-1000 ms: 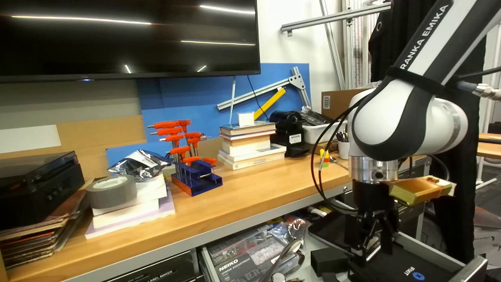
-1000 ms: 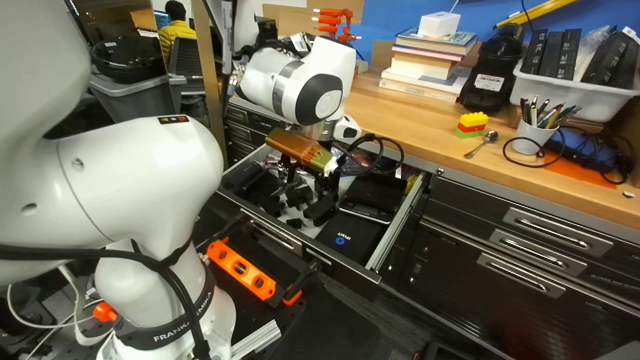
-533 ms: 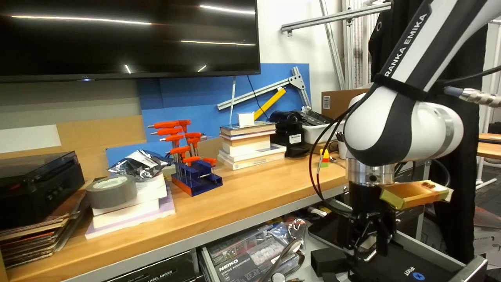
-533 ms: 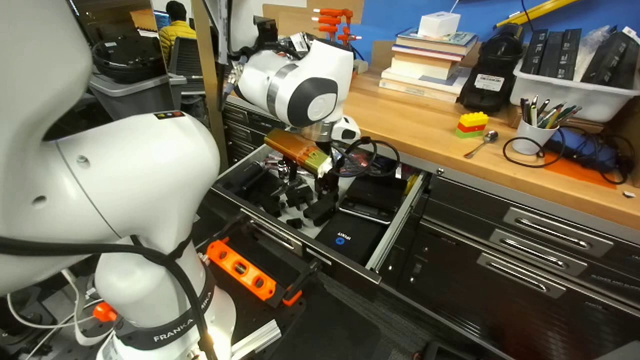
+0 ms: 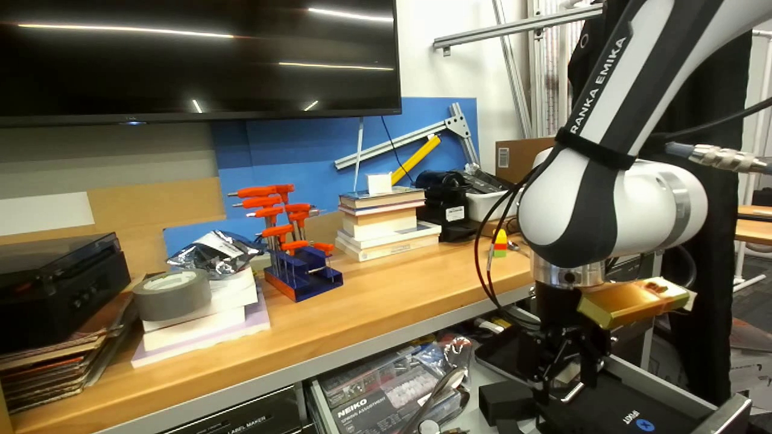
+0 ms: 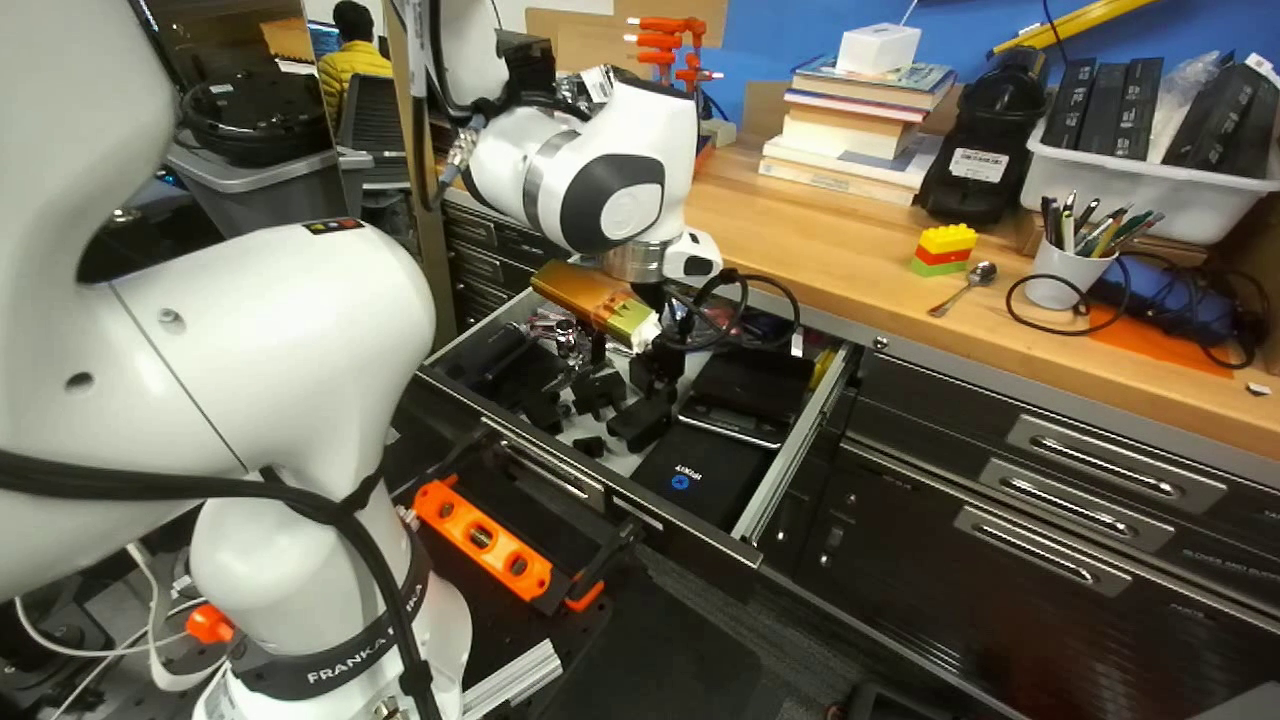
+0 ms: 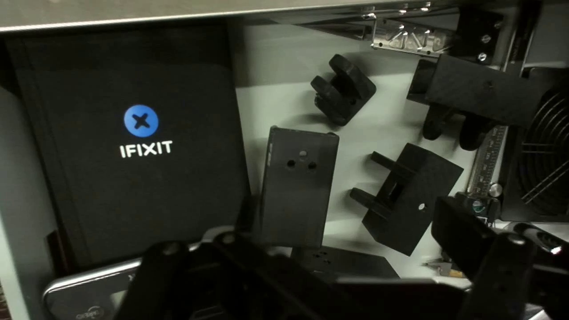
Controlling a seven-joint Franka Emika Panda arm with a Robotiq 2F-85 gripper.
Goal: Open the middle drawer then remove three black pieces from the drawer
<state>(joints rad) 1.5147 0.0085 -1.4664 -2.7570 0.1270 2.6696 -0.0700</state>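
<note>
The drawer (image 6: pixel 806 440) stands pulled out below the tabletop, with dark contents on its pale floor. Several matte black pieces lie in it; the wrist view shows a long block with three holes (image 7: pixel 298 200), a two-pronged block (image 7: pixel 413 200), a small clip-shaped piece (image 7: pixel 344 93) and a larger block (image 7: pixel 484 91). Another black block (image 7: pixel 351 262) is partly covered by the gripper. Over these pieces hangs my gripper (image 7: pixel 346 213), fingers wide apart, pointing down into the drawer in both exterior views. Between its fingers I see no held thing; whether a fingertip touches a block I cannot tell.
A black IFIXIT case (image 7: pixel 138 191) lies at one side of the drawer, beside a dark scale-like device (image 6: pixel 735 420). Calipers (image 7: pixel 484 164) and a fan (image 7: pixel 546 146) lie at the opposite side. The wooden tabletop's edge (image 6: pixel 850 310) runs close behind the arm.
The wrist and forearm have shifted left and a little lower in an exterior view, and the gripper has turned slightly. Its fingers remain apart. The drawer and black pieces look unmoved.
</note>
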